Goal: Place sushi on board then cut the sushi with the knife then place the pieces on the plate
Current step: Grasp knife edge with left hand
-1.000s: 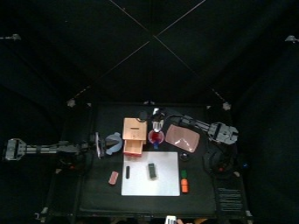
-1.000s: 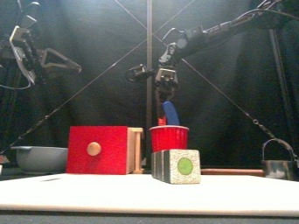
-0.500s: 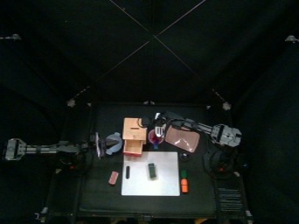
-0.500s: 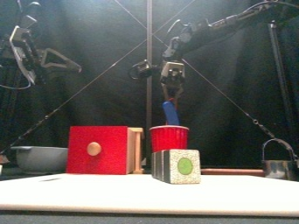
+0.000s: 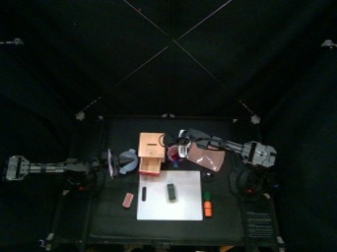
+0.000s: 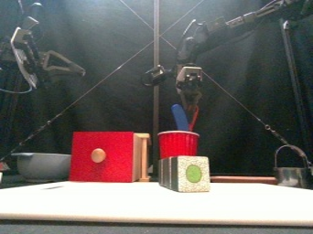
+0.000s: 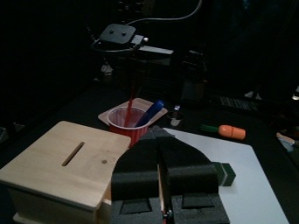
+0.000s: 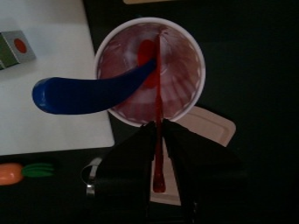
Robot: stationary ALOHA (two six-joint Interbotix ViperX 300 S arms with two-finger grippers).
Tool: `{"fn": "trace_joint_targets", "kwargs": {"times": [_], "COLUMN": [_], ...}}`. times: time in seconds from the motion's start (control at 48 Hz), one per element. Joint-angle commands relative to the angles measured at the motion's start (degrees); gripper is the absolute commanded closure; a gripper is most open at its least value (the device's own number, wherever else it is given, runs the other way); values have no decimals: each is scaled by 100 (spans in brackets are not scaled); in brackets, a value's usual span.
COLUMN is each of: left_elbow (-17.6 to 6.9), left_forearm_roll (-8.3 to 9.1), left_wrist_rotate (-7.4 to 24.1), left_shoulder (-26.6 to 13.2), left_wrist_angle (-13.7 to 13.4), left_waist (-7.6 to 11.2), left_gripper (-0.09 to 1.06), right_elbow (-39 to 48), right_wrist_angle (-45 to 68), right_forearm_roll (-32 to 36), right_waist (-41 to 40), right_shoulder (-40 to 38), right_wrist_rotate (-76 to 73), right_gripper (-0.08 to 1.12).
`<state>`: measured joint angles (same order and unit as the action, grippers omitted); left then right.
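The dark green sushi roll (image 6: 186,174) lies on the white cutting board (image 5: 188,205), also seen as the sushi roll (image 5: 171,190). Behind it stands the red cup (image 6: 178,144) with the blue knife (image 6: 180,117) leaning inside. My right gripper (image 6: 191,87) hangs above the cup, shut on the thin red knife (image 8: 153,96), whose lower end still reaches into the cup (image 8: 152,70). The left gripper (image 7: 163,166) rests shut at the table's left, beside the wooden box (image 7: 70,166).
The wooden box with its red drawer front (image 6: 104,157) stands left of the cup. The pink tray (image 5: 207,154) lies to the right, a blue-grey bowl (image 6: 43,164) far left, a metal pail (image 6: 288,169) far right. A toy carrot (image 5: 208,208) sits by the board's right edge.
My right gripper has shifted a little to the right above the cup, drawing the red knife upward. The left arm has not moved.
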<state>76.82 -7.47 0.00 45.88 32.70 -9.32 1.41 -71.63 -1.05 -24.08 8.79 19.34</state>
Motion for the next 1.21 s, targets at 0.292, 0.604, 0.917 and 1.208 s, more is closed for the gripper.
{"fn": "trace_joint_targets", "kwargs": {"times": [0.292,0.604,0.917,1.208], "left_elbow": [-88,-88,-88,-97], "left_forearm_roll": [9,-35,-53,-53], "left_wrist_rotate": [0,0,9,0], "left_shoulder": [-9,-9,-9,-9], "left_wrist_angle": [44,44,44,44], "left_waist": [-9,-9,-9,-9], "left_gripper": [92,92,92,92], "right_elbow": [35,-26,-97,-185], "right_wrist_angle": [-35,-18,18,35], "right_forearm_roll": [105,527,396,466], "right_waist": [97,272,431,439], "right_shoulder": [-211,-185,-141,-53], "right_wrist_rotate": [-229,-422,-431,-404], "right_gripper": [45,45,45,47]}}
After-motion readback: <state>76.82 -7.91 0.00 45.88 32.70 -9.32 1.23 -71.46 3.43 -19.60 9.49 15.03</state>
